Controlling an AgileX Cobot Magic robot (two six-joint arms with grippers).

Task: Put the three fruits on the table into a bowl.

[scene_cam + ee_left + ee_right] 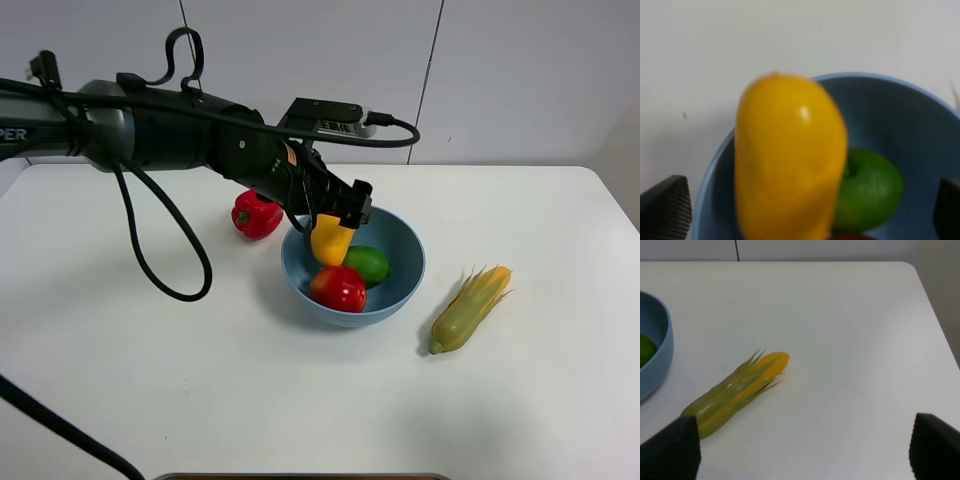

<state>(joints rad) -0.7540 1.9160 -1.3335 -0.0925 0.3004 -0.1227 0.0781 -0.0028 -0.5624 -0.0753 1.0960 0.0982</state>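
Observation:
The light-blue bowl (405, 236) stands mid-table and holds the green lime (367, 264) and the red-and-yellow apple-like fruit (338, 288). The yellow-orange mango (330, 242) hangs on end over the bowl's back-left part, just under my left gripper (346, 214). In the left wrist view the mango (790, 160) is blurred. It sits between the wide-apart fingers of the left gripper (806, 206), with gaps on both sides, above the bowl (905, 115) and the lime (870, 190). My right gripper (805, 450) is open and empty over the white table (850, 315).
A red bell pepper (256, 214) lies just left of the bowl, under the left arm. A yellow-green corn cob with husk (470, 308) lies right of the bowl; it also shows in the right wrist view (737, 392), beside the bowl's edge (662, 355).

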